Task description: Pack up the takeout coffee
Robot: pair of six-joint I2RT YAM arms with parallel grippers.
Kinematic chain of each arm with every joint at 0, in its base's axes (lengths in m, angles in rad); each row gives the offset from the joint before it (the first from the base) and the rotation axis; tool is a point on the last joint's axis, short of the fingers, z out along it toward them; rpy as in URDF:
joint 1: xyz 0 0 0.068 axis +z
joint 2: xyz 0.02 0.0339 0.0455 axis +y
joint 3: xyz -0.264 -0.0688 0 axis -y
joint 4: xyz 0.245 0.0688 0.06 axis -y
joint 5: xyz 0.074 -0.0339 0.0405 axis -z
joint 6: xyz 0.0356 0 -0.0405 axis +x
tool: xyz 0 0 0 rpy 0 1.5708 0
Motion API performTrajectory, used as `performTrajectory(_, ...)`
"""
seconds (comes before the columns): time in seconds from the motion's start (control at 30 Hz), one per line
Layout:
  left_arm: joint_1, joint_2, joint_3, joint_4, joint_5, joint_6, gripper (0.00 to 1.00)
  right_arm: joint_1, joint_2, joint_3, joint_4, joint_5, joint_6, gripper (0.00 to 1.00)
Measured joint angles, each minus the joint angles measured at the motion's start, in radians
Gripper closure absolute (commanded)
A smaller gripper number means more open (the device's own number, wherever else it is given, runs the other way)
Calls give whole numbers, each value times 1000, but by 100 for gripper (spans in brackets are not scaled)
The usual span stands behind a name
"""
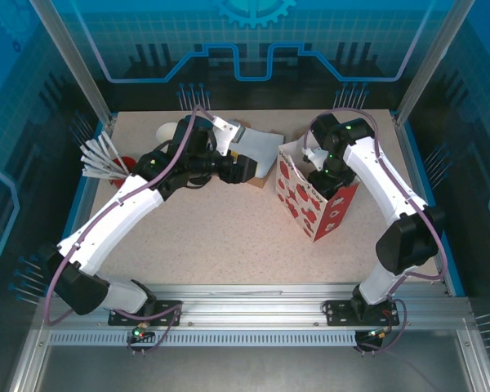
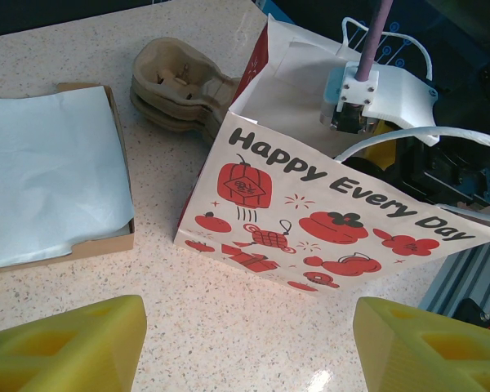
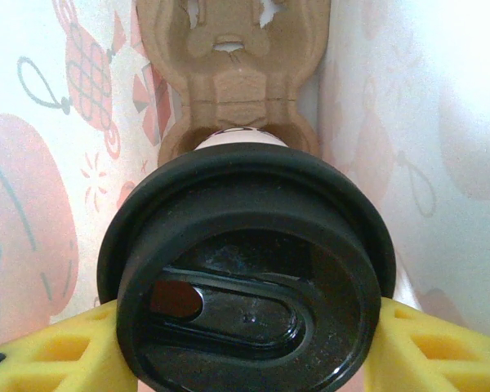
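Your paper bag point(image 2: 310, 220) is white with red lantern and fruit prints and black lettering; the table point(image 2: 229, 327) is speckled beige. The takeout coffee point(image 3: 245, 278) shows a glossy black lid, the pulp cup carrier point(image 3: 229, 65) plain tan.

The speckled beige counter point(image 1: 220, 245) is carrying a paper bag point(image 2: 310, 212) printed with red lanterns and the words "Happy Every Day"; it is standing on the right half with its mouth open. Just beside it, toward the back, a stack of brown molded pulp cup carriers point(image 2: 175, 82) is lying flat. A shallow cardboard box point(image 2: 121, 163) is sitting next to them, holding pale paper sheets point(image 2: 49, 171). Near the left edge, a fan of white sticks point(image 1: 98, 157) is resting.
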Motion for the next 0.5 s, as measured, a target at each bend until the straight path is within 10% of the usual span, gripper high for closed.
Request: performTrajectory(0.5,0,0,-6,0,-7,0,30,0,-2,-12,0,0,0,59)
